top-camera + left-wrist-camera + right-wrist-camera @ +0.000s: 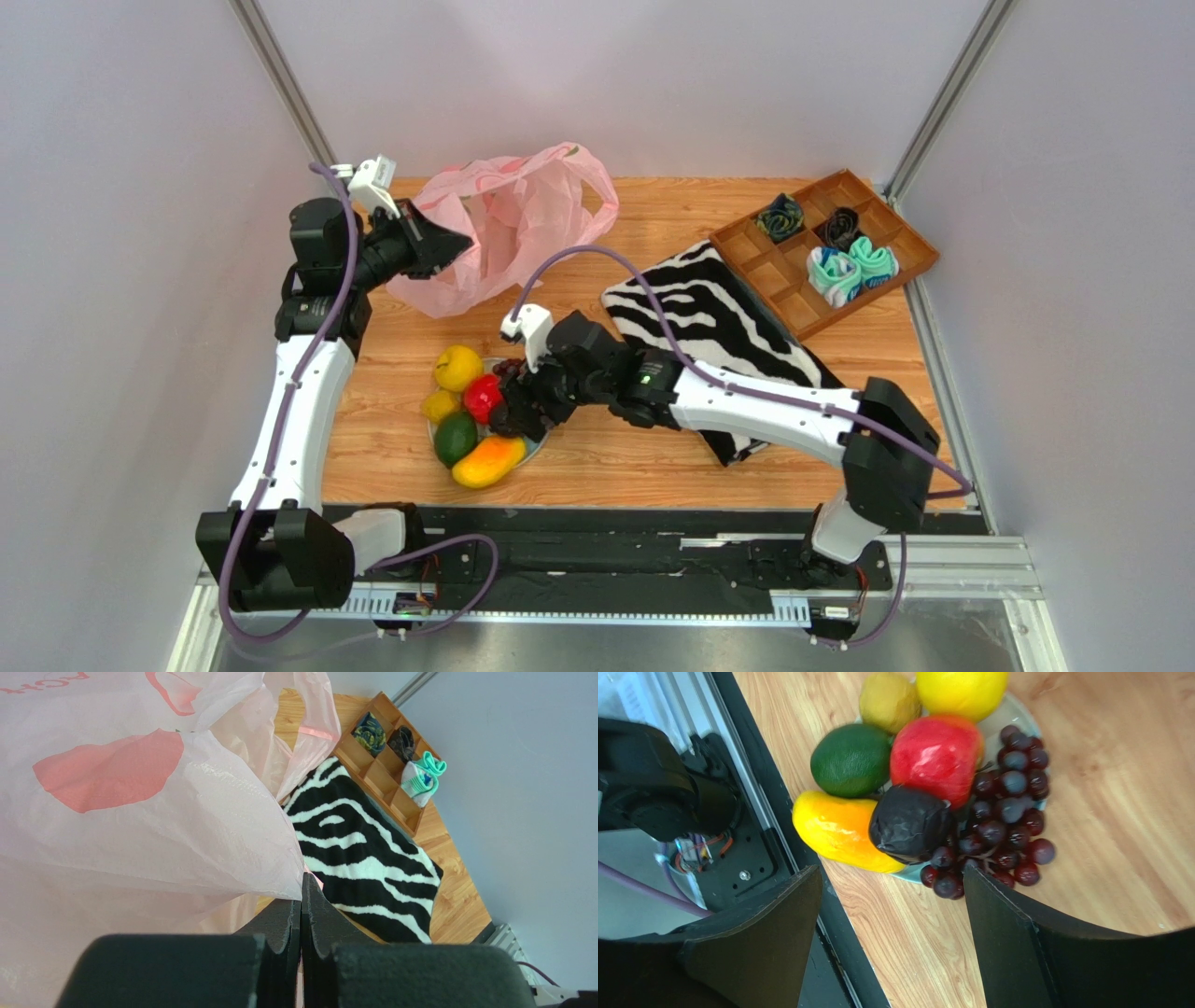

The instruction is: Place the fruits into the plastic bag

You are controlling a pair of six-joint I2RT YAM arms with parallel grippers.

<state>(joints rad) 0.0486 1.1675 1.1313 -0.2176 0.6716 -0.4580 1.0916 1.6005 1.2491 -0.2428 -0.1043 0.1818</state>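
The pink plastic bag (522, 210) lies at the back left of the table and fills the left half of the left wrist view (140, 812). My left gripper (438, 247) is shut on the bag's edge (302, 899). The fruits sit on a pale plate (1018, 715): two lemons (961, 689) (889, 700), a green fruit (852, 759), a red fruit (936, 749), a mango (833, 829), a grape bunch (1011, 808) and a dark wrinkled fruit (910, 822). My right gripper (514, 399) is open and empty just above them (892, 882), its jaws either side of the mango's end and the grapes.
A zebra-striped cloth (716, 315) lies right of the fruits, under my right arm. A wooden compartment tray (915, 238) with rolled cloth bundles (849, 269) stands at the back right. The black base rail (738, 861) runs close to the plate's near side.
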